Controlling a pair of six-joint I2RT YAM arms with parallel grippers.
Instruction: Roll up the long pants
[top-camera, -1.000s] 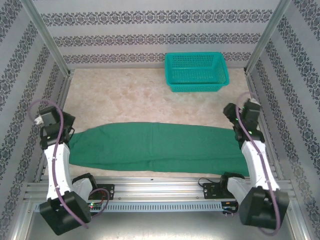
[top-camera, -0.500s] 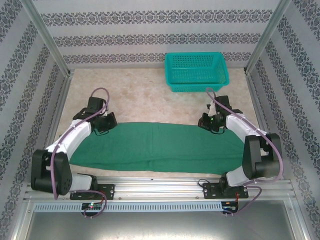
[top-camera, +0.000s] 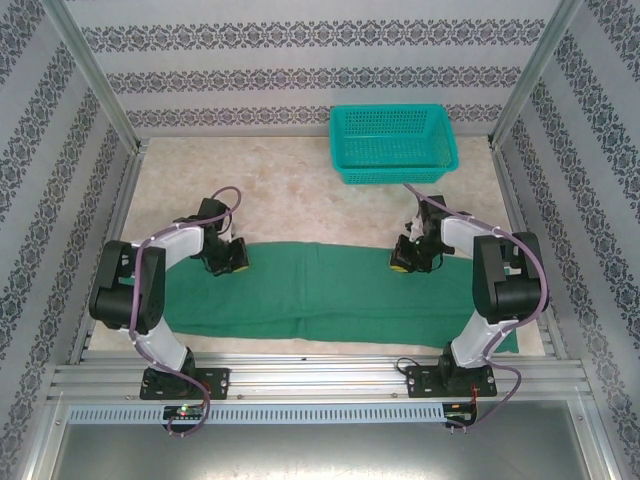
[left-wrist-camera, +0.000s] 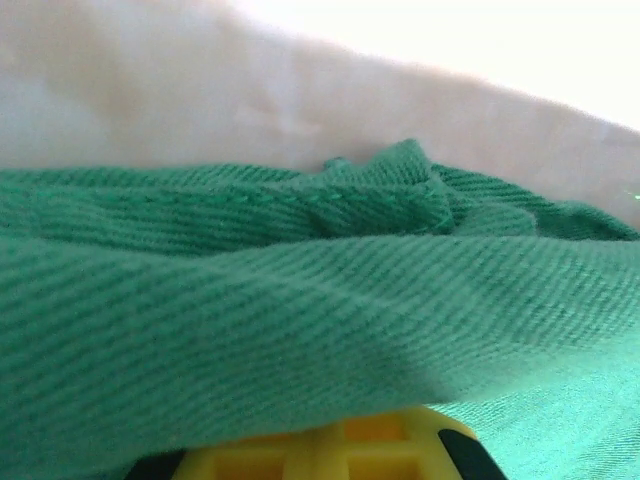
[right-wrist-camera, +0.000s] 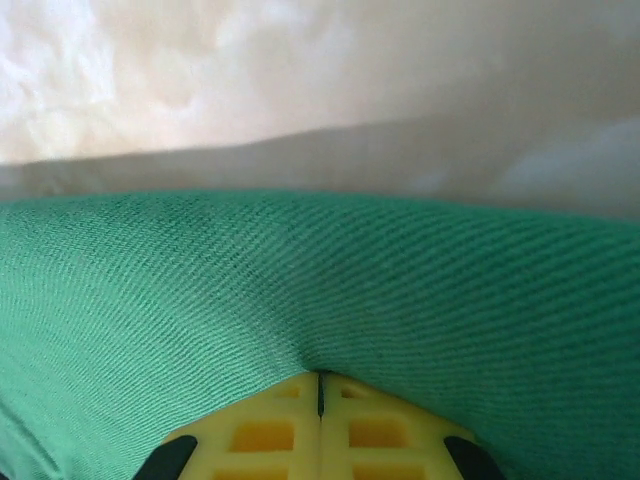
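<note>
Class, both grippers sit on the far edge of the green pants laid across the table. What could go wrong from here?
1. The right gripper seems to pinch only a thin fold of the long pants, so it may slip when pulled.
2. Cloth is bunched at the left gripper, so the roll may start crooked.
3. The pants' ends lie outside both grips and may lag behind.

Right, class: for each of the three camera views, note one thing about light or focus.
Top view: even light, the pants sharp edge to edge. Left wrist view: the table washes out to white at upper right; nearest cloth soft. Right wrist view: weave crisp, table behind blurred.
</note>
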